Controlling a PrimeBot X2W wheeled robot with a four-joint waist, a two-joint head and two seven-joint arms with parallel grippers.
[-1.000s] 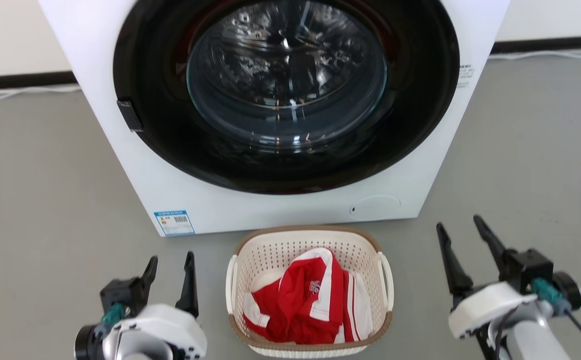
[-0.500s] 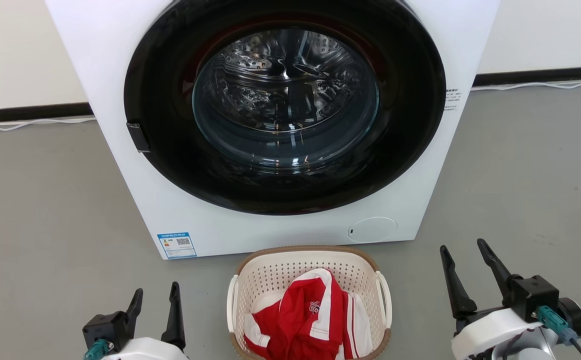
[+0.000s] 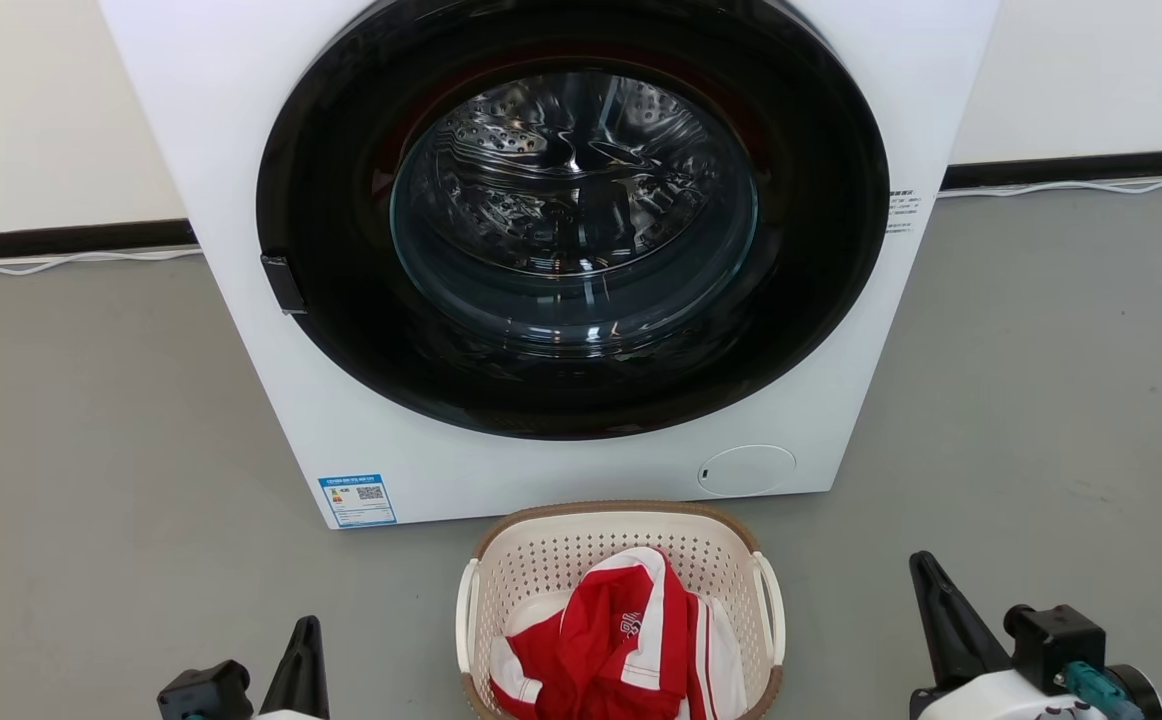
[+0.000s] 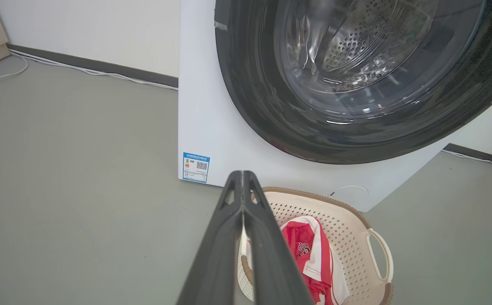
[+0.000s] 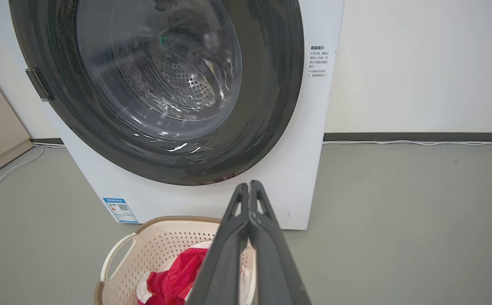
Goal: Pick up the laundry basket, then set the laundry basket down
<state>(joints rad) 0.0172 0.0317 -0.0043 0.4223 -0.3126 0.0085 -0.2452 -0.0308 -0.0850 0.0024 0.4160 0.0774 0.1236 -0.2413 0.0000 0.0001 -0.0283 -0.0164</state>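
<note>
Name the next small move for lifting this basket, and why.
The left gripper and right gripper are shut and stand clear of the laundry basket on the floor; so probably open both and bring them in toward its side handles.

A laundry area: a front-loading washing machine stands on grey floor, the laundry basket before it.
</note>
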